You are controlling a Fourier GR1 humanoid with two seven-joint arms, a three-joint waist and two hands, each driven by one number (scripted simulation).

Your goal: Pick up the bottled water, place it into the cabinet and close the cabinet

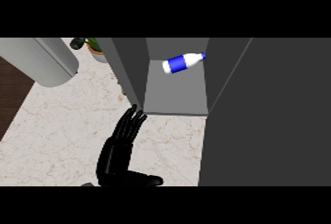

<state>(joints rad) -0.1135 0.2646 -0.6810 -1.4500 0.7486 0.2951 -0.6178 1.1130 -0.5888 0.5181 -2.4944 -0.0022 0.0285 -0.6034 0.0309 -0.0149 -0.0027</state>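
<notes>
Counter: a pale marble-patterned counter top [58,140] is spread across the lower left of the head view, with a dark brown strip seen along its far left edge.
Cabinet: a tall dark grey cabinet [174,87] is found open at centre, its lighter grey interior exposed; a broad dark grey door panel [271,113] is seen filling the right side, and a second narrow door edge [126,70] is seen on the left.
Cylinder: a large light grey cylindrical body [42,59] is seen at upper left, tilted across the counter's corner.
Hand: one black hand [123,144] is stretched out over the counter, fingers straight and together, nothing held; its fingertips [135,113] are brought right up to the lower corner of the left door edge. Which hand it is cannot be told.
Plant: a small potted green plant [93,47] is glimpsed at the top, beside the cylinder.
Bottle: the white-and-blue plastic water bottle [181,62] is seen inside the cabinet, tipped on its side, cap towards the right wall.
</notes>
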